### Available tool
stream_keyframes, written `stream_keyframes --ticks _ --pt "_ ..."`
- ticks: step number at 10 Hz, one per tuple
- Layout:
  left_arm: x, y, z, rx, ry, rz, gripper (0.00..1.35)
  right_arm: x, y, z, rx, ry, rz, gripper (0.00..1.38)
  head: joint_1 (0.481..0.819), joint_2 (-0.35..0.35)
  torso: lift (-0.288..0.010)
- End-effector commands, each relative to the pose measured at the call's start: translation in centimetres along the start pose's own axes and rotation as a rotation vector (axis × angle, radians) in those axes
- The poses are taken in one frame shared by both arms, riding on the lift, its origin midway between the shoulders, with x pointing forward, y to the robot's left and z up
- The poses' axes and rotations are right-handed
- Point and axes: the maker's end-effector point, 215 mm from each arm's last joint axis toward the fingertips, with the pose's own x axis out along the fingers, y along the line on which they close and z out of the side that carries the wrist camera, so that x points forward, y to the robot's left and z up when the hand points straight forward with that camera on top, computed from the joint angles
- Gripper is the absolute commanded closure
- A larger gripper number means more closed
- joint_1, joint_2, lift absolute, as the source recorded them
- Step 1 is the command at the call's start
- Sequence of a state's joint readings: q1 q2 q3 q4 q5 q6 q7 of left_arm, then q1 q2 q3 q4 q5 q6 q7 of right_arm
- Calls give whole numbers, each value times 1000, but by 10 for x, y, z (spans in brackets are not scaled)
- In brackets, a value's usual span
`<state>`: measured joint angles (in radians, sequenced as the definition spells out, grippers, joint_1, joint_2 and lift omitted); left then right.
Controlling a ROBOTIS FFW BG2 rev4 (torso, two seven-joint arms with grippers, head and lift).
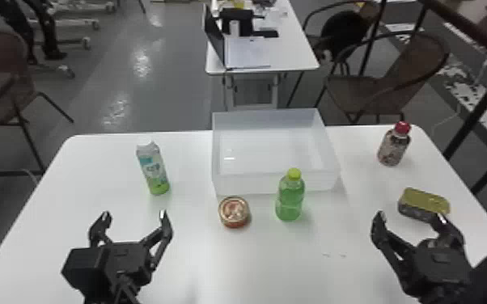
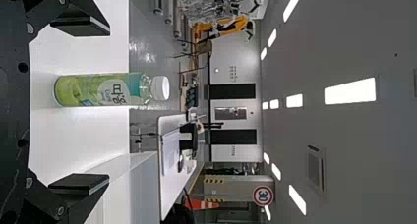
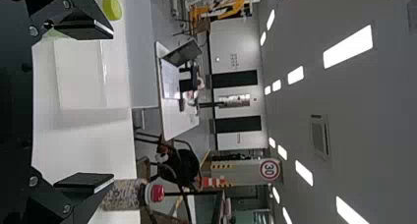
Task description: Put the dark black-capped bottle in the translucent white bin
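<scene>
The dark bottle (image 1: 392, 148) stands upright at the table's back right, and its cap looks red, not black. In the right wrist view the bottle (image 3: 124, 194) is partly covered by one finger. The translucent white bin (image 1: 275, 182) sits at the back middle, holding nothing. My left gripper (image 1: 134, 215) is at the left, open, short of the green-and-white bottle; the left wrist view has this gripper (image 2: 93, 106) with both fingers spread. Nearer the robot than the dark bottle, my right gripper (image 1: 410, 218) is open and holds nothing; its wrist view also shows the gripper (image 3: 98, 106) spread.
A green-and-white bottle (image 1: 153, 169) stands left of the bin. In front of the bin are a round can (image 1: 234, 212) and a green bottle (image 1: 289, 199). A flat can (image 1: 422, 205) with a yellowish top lies right by the right gripper's fingers.
</scene>
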<state>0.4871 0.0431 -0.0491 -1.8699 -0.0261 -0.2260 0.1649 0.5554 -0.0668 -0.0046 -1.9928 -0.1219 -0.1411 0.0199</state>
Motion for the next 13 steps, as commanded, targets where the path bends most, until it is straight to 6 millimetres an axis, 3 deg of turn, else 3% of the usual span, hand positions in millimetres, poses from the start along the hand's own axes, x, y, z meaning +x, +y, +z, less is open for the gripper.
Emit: stream_keyframes --ticks 1,2,4,6,7,10,13 --pt "-1 0 -1 0 3 0 231 -20 -20 0 2 15 -88 252 695 6 -66" --pt "-1 1 -1 1 3 0 231 -39 -40 -5 15 16 -203 251 695 -8 -66" --pt "-3 3 -3 -1 8 3 233 -63 -62 -31 26 67 -304 251 695 -63 -66" --pt "-3 3 -4 -6 10 2 231 -85 -78 -97 136 181 -356 251 695 -85 -66" --pt "-3 3 -4 -6 10 2 231 -89 -81 -112 149 204 -367 251 695 -95 -66" --pt "-4 4 -4 -11 13 5 231 -80 -83 -143 155 239 -338 251 695 -103 -66" --pt "-4 3 -5 -18 13 10 231 -53 -84 -144 129 223 -299 252 695 -100 -66"
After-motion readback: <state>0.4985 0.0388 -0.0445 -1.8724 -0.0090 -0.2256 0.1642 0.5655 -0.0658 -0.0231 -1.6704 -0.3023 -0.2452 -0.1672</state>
